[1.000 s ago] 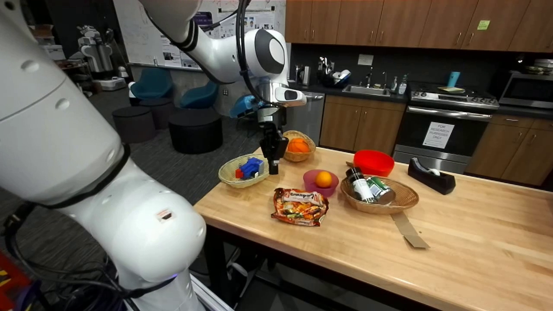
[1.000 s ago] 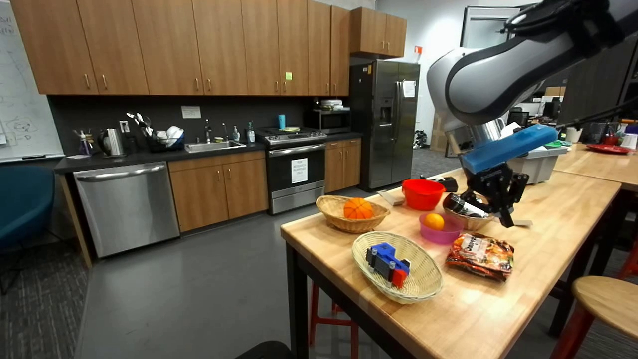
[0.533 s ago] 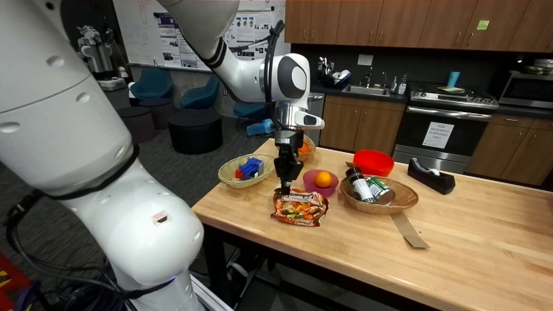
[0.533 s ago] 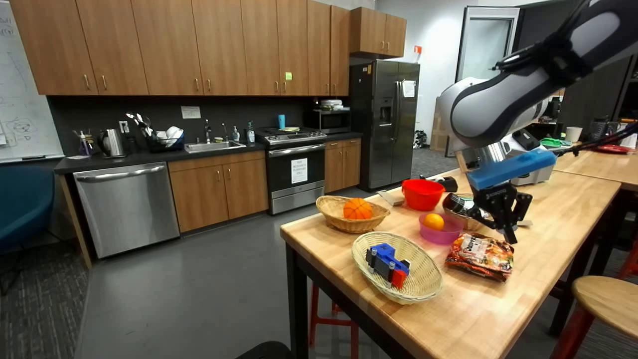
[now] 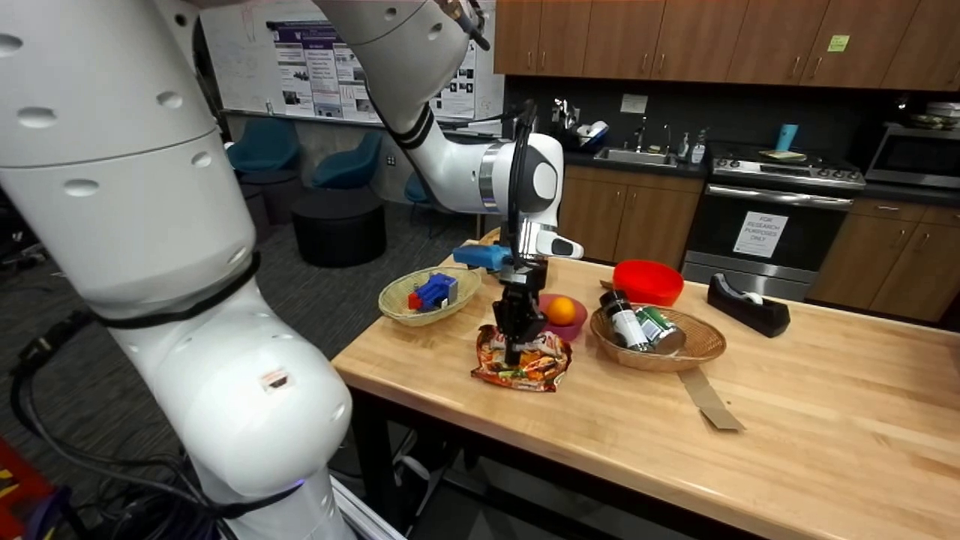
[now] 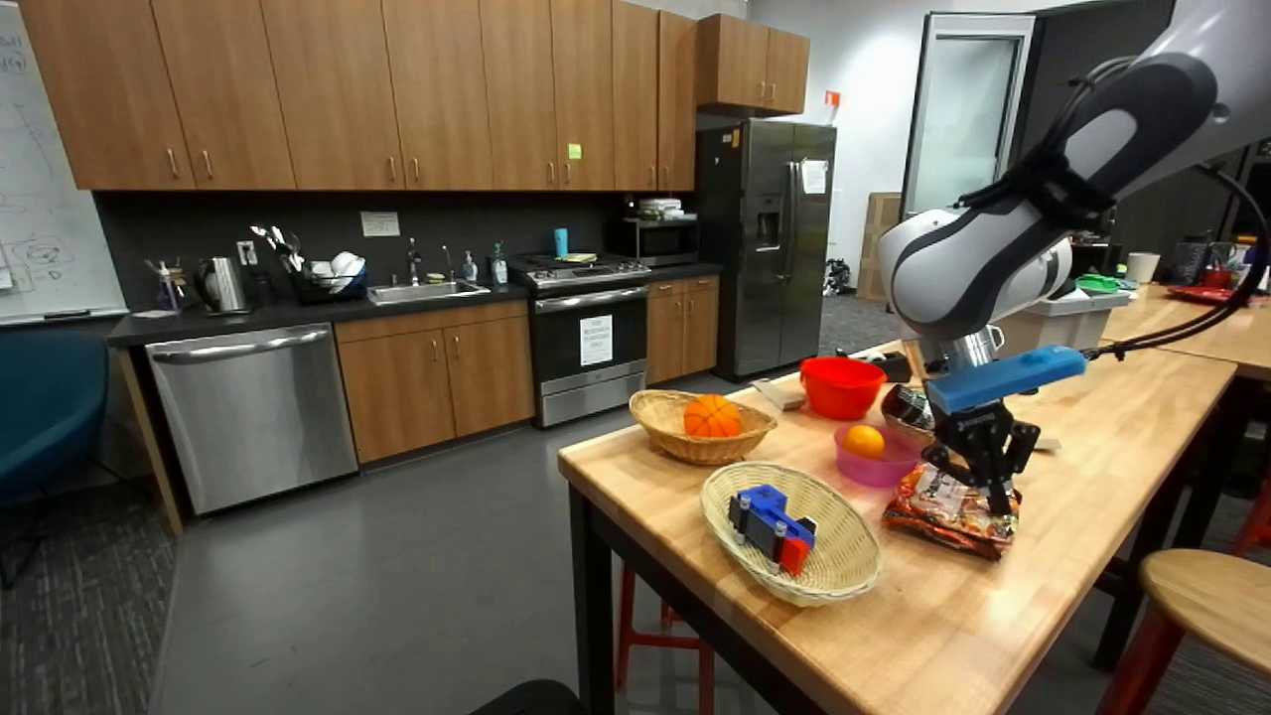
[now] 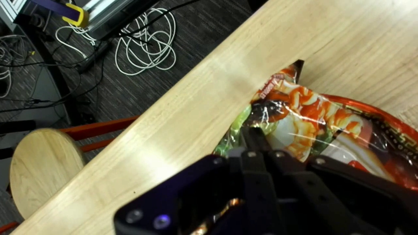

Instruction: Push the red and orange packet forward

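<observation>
The red and orange packet (image 5: 546, 367) lies flat on the wooden table, near the table's front edge. It also shows in an exterior view (image 6: 938, 511) and fills the right middle of the wrist view (image 7: 313, 114). My gripper (image 5: 513, 360) points down over the packet, its fingers together with nothing seen between them. In an exterior view the fingertips (image 6: 997, 506) stand at the packet's top surface and seem to touch it. In the wrist view the fingertips (image 7: 253, 133) lie over the packet near its edge. The fingers and arm hide part of the packet.
A pink bowl (image 6: 889, 472) with an orange stands right behind the packet. A brown basket (image 5: 664, 364) with jars is beside it. A pale basket (image 6: 854, 566) with a blue toy is on the other side. A stool (image 7: 45, 169) stands below the table edge.
My gripper has moved down and over the packet, from above the table near the pale basket to the packet's surface. The packet has shifted only very slightly.
</observation>
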Controlling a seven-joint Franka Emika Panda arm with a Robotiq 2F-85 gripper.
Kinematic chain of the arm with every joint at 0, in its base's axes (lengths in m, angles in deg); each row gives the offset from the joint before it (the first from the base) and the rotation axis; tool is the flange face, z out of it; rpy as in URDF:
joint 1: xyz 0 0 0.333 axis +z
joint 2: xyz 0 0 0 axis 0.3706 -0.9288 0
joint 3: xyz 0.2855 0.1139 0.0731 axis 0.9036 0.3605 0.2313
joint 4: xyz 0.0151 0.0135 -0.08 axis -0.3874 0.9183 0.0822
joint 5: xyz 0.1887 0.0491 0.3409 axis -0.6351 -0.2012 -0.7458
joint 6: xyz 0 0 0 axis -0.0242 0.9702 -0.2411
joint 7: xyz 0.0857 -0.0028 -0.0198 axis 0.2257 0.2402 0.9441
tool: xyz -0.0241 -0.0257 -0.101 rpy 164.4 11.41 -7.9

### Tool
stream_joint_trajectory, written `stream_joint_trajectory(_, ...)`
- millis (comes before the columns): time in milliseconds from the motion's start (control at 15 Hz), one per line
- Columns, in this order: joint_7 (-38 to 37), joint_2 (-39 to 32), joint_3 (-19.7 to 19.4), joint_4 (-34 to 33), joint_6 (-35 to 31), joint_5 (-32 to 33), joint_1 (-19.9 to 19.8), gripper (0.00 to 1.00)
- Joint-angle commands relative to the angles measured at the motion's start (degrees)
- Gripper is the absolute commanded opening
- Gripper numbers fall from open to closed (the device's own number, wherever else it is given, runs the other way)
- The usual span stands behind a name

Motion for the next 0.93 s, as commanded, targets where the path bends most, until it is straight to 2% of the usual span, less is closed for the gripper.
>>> stream_joint_trajectory(0,2.5,-2.7,-0.2,-2.4,-2.3,0.7,0.6,0.0)
stream_joint_trajectory(867,1.9,-6.7,0.9,-8.5,-11.1,6.8,4.1,0.0)
